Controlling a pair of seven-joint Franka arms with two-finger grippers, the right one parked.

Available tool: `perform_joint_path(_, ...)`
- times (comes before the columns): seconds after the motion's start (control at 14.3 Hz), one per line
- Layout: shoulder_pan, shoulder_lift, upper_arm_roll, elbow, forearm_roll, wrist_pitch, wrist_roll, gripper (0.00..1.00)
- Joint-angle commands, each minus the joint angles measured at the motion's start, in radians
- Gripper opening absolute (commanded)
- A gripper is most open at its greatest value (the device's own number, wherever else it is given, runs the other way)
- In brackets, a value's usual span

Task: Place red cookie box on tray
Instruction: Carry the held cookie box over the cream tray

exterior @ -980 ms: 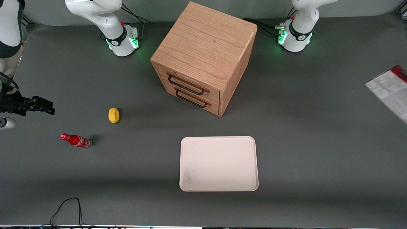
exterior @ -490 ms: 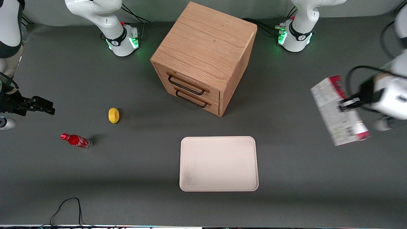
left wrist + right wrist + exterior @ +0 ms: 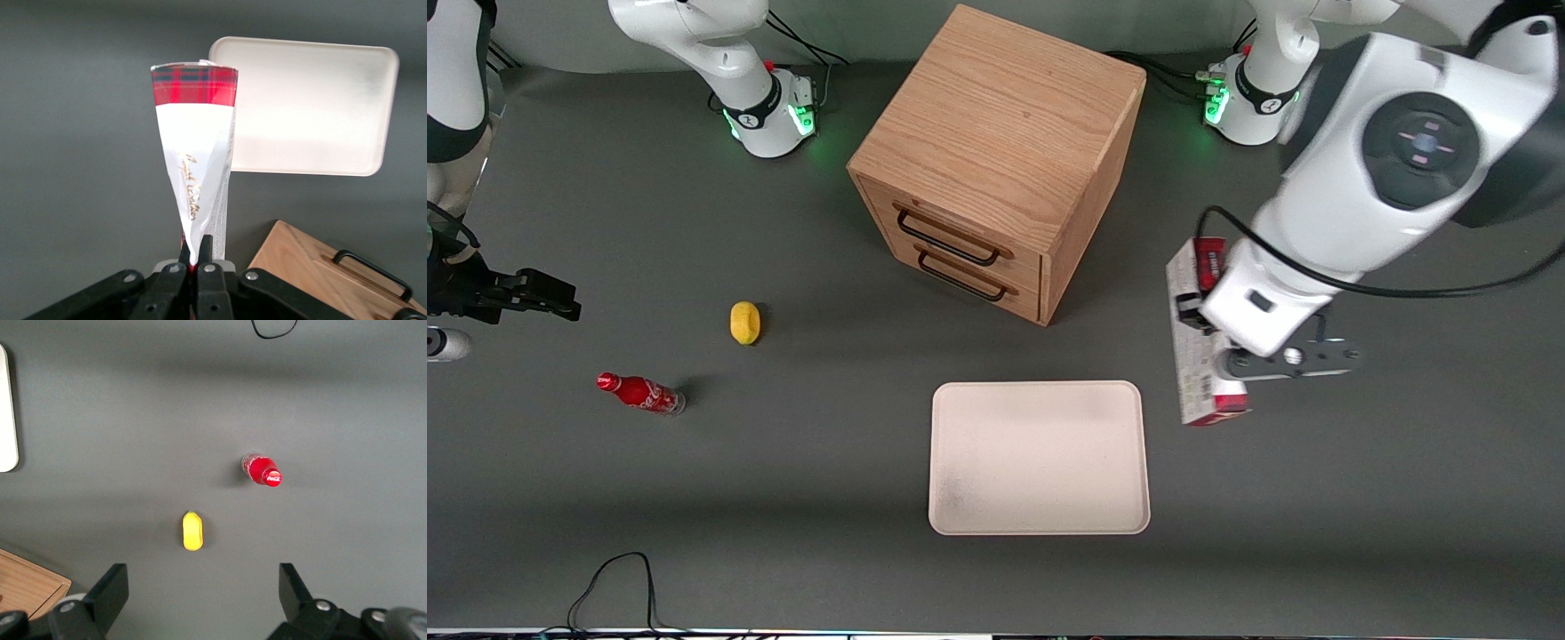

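My left gripper (image 3: 1199, 313) is shut on the red cookie box (image 3: 1197, 373), a long thin box with a pale printed face and red ends. It hangs in the air beside the tray (image 3: 1039, 458), toward the working arm's end of the table. In the left wrist view the fingers (image 3: 206, 248) pinch the box (image 3: 195, 167) edge-on, its red tartan end pointing away, with the pale cream tray (image 3: 313, 100) beside it.
A wooden drawer cabinet (image 3: 996, 160) with two black handles stands farther from the front camera than the tray; its corner shows in the left wrist view (image 3: 320, 267). A yellow lemon (image 3: 744, 322) and a small red cola bottle (image 3: 640, 393) lie toward the parked arm's end.
The left arm has carried the cookie box in from the table's working-arm edge toward the tray, and the box has turned lengthwise toward the front camera.
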Motion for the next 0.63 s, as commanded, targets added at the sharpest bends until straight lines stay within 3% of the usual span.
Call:
perform_joint_path(0.0,-0.065,0.037,0.018,0.047,0.033,0.038,-0.067,0.00)
perform_joint_path(0.56,-0.075,0.278,0.024,0.030,0.102,0.316,-0.072,0.00)
